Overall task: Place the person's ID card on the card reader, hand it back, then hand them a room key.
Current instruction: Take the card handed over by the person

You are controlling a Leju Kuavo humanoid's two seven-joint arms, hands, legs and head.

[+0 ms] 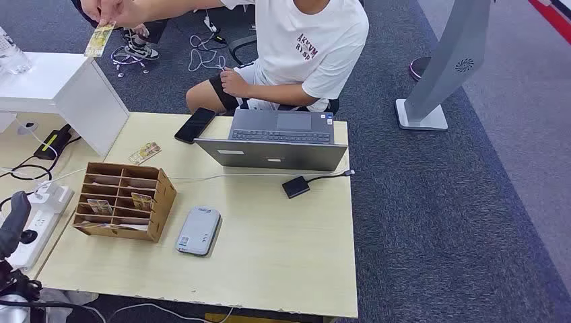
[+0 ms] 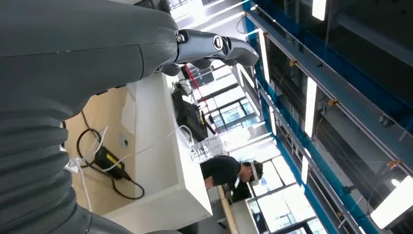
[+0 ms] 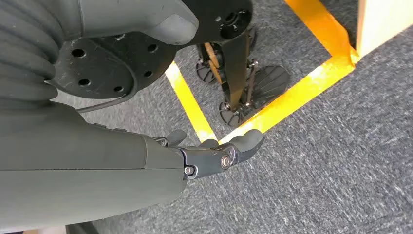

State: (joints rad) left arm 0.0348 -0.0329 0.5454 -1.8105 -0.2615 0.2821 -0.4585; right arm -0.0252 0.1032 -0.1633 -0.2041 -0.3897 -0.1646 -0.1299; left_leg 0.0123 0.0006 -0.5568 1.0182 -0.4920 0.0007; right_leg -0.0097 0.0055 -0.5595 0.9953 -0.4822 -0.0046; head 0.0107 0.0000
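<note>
Risk comes first from the distance: the person's hand (image 1: 111, 9) holds the ID card (image 1: 99, 39) high above the white counter (image 1: 40, 81), far ahead of the left robot hand (image 1: 15, 225), which is low beside the near left corner of the worktop (image 1: 283, 249). In the left wrist view the left robot hand (image 2: 214, 48) holds nothing and its fingers are open and stretched out; it is spread enough for a thin card. The right robot hand (image 3: 214, 156) hangs over the grey carpet (image 3: 341, 161), empty, with its fingers open and stretched out.

The card reader (image 1: 199, 230) lies on the worktop, to the right of the left robot hand, and the wooden rack (image 1: 123, 200) with the room keys stands between them. I think a reach for the card could hit the counter edge or the rack. A weak pinch could also drop the card near the cables (image 1: 27, 168).
</note>
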